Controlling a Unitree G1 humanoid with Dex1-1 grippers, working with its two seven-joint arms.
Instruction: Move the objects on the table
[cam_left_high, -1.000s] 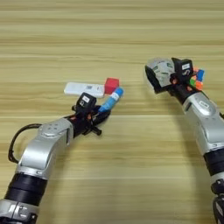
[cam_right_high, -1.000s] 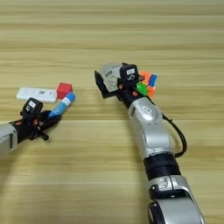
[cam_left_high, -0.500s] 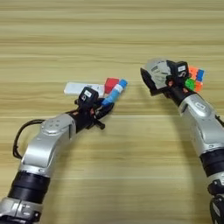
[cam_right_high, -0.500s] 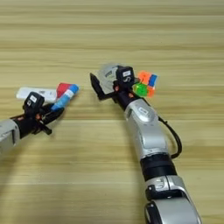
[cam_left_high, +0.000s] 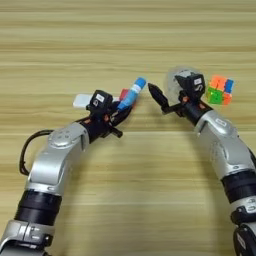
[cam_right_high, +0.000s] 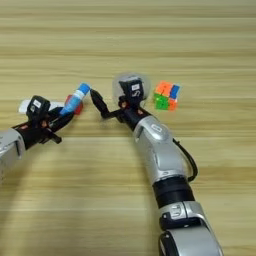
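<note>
Glue stick handover, mid-tabletop.
Left gripper (cam_left_high: 121, 106) jaws clamped on glue stick (cam_left_high: 132, 93), raised; right gripper (cam_left_high: 161, 98) jaws spread just beside cap. Close squarely before releasing.

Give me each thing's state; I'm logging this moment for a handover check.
Glue stick: held tilted in the left pincer, blue cap up toward the right arm.
Right pincer: open, fingers pointing at the glue stick's cap.
Tape roll: on the table, behind the right pincer.
Puzzle cube: on the table, untouched.
White box: flat, partly hidden.
Red cube: mostly hidden behind the glue stick.
</note>
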